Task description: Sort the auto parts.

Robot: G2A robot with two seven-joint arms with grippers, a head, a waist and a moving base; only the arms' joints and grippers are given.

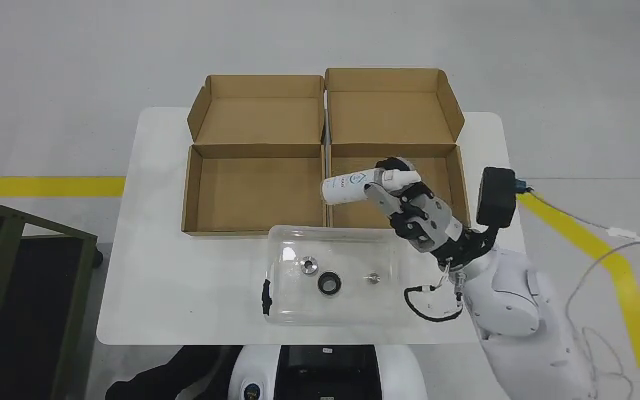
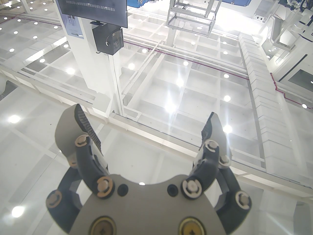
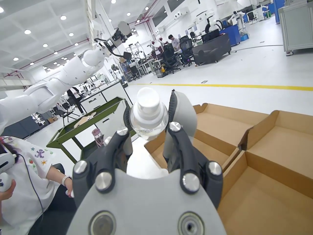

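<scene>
Presently, one spray bottle (image 1: pixel 350 186), lying sideways, is clamped near its cap by the right gripper (image 1: pixel 385 185) and held above the right-hand cardboard box (image 1: pixel 440 170), evidently for deposit there; the left gripper (image 2: pixel 145 113) is spread wide, empty.

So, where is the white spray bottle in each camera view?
Top view: the spray bottle lies sideways in the right gripper, above the left part of the right cardboard box.
Right wrist view: spray bottle central, cap facing the camera.
Left wrist view: this camera faces the ceiling.
Shared landmark: that cardboard box.
</scene>
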